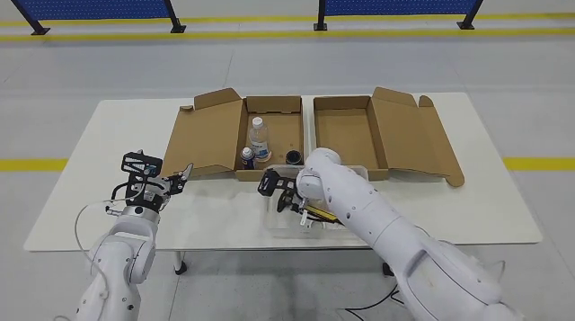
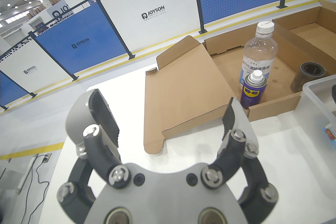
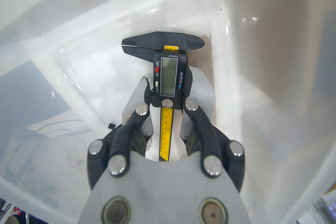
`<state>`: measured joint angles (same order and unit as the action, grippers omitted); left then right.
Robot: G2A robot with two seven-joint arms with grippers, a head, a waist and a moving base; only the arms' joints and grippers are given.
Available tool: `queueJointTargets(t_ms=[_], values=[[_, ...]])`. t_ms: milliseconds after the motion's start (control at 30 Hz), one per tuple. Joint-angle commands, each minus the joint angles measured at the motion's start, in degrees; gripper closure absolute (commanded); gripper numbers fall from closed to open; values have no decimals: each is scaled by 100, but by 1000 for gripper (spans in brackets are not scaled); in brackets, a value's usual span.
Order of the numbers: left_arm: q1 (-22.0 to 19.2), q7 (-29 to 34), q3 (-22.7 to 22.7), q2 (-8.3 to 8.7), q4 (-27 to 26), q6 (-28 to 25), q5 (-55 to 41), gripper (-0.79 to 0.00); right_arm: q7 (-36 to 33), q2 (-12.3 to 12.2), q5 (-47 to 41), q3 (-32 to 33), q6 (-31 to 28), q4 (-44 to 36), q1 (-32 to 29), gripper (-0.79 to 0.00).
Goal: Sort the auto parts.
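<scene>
Black caliper (image 3: 168,70) lies low in the clear bin (image 3: 249,25), with the right gripper (image 3: 168,93) clamped on its display body and its long axis running back between the jaws. Left box (image 1: 283,123) and right box (image 1: 346,137) sit just beyond, on the far side. Left gripper (image 2: 164,104) hangs spread wide, well left.

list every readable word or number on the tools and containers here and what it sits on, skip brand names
"OFF" and "ON": by the red button on the black digital caliper.
"mm/inch": beside the caliper's screen.
"75%": label of the clear plastic bottle; the characters after it are too blurred.
Numbers on the caliper's yellow scale: too small to read.
Blue spray can: brand name only.
</scene>
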<state>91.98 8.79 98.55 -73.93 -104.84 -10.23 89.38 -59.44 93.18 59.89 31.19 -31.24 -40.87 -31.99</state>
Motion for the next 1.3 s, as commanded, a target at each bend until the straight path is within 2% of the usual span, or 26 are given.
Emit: queueJointTargets(t_ms=[0,700,1033,1267], values=[[0,0,0,0,0,0,0,-785,-13,-13,-2,30,-2,-45,4,0],[0,0,0,0,0,0,0,-785,-191,-293,-68,489,66,-837,-274,0],[0,0,0,0,0,0,0,-785,-454,-404,-39,624,144,-1241,-447,0],[0,0,0,0,0,0,0,-785,-925,-485,1,644,19,-1436,-546,0]])
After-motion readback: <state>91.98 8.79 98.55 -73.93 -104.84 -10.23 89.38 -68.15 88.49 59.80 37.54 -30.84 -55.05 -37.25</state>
